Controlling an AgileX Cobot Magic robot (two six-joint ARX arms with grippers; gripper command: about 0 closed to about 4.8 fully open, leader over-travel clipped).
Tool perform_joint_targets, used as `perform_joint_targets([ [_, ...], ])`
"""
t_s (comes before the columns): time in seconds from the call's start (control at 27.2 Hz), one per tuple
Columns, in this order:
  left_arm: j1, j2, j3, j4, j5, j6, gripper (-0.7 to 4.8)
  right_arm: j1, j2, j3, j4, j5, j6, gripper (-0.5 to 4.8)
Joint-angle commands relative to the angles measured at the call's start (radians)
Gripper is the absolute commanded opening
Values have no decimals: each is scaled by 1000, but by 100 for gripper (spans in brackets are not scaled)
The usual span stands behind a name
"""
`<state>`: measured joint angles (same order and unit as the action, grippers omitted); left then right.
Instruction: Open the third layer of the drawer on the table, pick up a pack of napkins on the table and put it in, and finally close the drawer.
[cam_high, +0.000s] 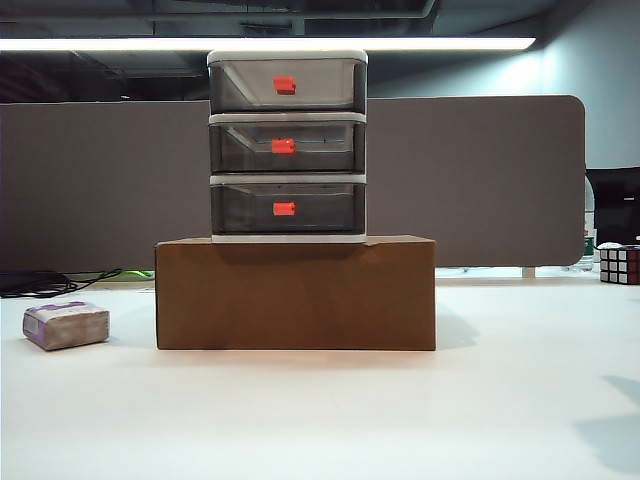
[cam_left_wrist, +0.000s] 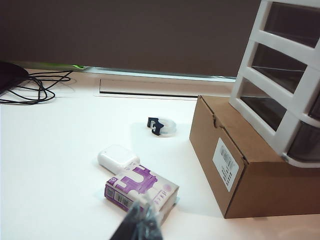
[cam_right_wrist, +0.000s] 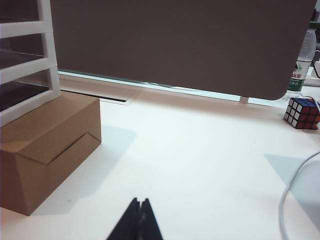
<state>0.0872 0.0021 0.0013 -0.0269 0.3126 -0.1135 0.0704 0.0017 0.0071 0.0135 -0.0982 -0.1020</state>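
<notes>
My left gripper (cam_left_wrist: 142, 222) hangs pinched closed above the pack of napkins (cam_left_wrist: 141, 194); my right gripper (cam_right_wrist: 139, 220), closed too, hovers over bare table (cam_right_wrist: 210, 165). One drawer (cam_high: 288, 146) unit, three tiers all pushed in, third layer (cam_high: 288, 208) lowest, contents unclear, sits on one cardboard box (cam_high: 295, 293).

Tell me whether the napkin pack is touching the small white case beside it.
Cannot tell. In the left wrist view the pack of napkins and white case sit edge to edge; neither contact nor gap shows plainly.

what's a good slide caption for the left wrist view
Shut left gripper hovers near the pack of napkins on the table, beside the cardboard box carrying the drawer.
</notes>
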Motion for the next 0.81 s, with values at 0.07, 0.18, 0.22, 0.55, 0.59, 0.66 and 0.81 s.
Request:
perform_joint_targets([
  [0.07,2,0,6,6,6,-3,-5,-1,-2,-6,20,-1,1,-5],
  [0.18,2,0,6,6,6,-3,-5,-1,-2,-6,20,-1,1,-5],
  [0.22,2,0,6,6,6,-3,-5,-1,-2,-6,20,-2,1,-5],
  [0.55,0,0,6,6,240,-176,-5,3,-2,-6,31,-198,227,-6],
  [0.59,-2,0,7,5,298,-207,-5,4,-2,-6,41,-267,295,-5],
  [0.66,-28,0,7,6,383,-228,-5,21,-2,-6,51,-379,375,-6],
  [0.81,-226,0,7,33,276,-238,-5,114,-2,-6,69,-401,376,-6],
])
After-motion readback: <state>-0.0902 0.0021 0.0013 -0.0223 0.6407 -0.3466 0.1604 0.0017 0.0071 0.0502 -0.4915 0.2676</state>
